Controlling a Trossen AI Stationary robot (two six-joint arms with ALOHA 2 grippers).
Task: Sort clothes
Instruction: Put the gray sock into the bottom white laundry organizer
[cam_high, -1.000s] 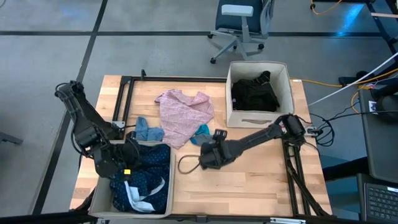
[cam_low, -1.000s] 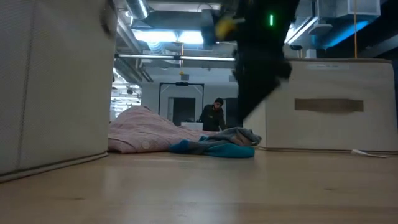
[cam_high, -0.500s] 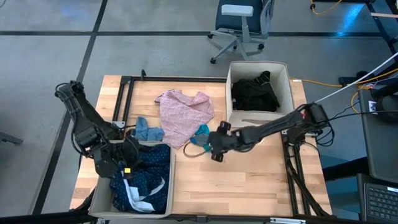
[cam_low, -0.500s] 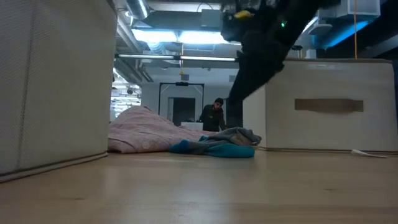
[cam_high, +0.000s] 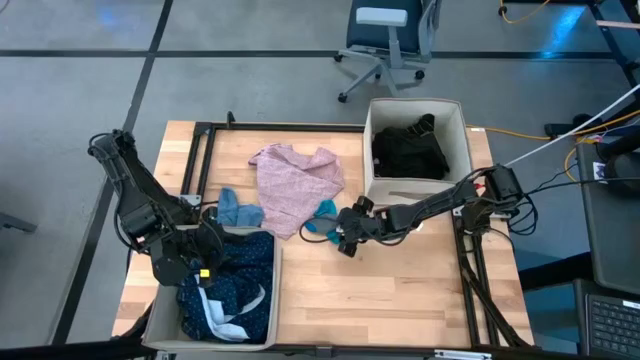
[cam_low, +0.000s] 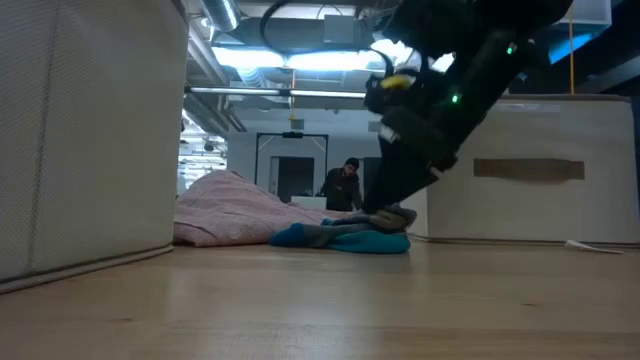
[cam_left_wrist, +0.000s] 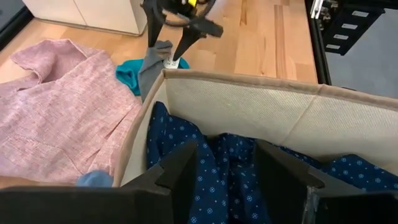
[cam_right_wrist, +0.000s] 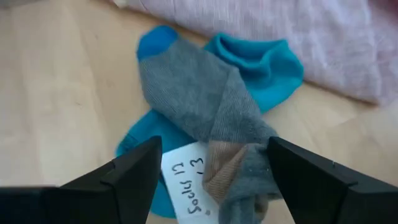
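Observation:
A teal and grey pair of socks (cam_right_wrist: 199, 93) with a paper label (cam_right_wrist: 185, 177) lies on the wood beside the pink patterned top (cam_high: 295, 185). My right gripper (cam_right_wrist: 214, 155) is open and slants down over the socks (cam_low: 345, 237), one finger on either side of their grey end. My left gripper (cam_left_wrist: 227, 180) hangs open over the near left bin (cam_high: 276, 290), above a dark blue dotted cloth (cam_left_wrist: 211, 168); white cloth (cam_high: 225, 322) lies there too. A small blue denim item (cam_high: 238, 210) rests left of the top. Black pieces (cam_high: 410, 150) fill the far right bin (cam_high: 372, 160). My right gripper stands with its open fingers (cam_right_wrist: 292, 168) on either side of the socks' grey end (cam_right_wrist: 245, 158), coming from above and the table's right, slanting down. Whether the fingers touch the sock I cannot tell. The socks lie flat on the table.
Bare wood (cam_high: 380, 300) lies open between the two bins at the table's near side. Black frame rails (cam_high: 195, 165) run along the far left. A person (cam_low: 346, 182) stands far off in the room behind.
My right gripper has moved from the middle of the table toward the far edge and down onto the socks, tipping less steeply downward as it went. It has stayed open. The socks and the other clothes have not moved.

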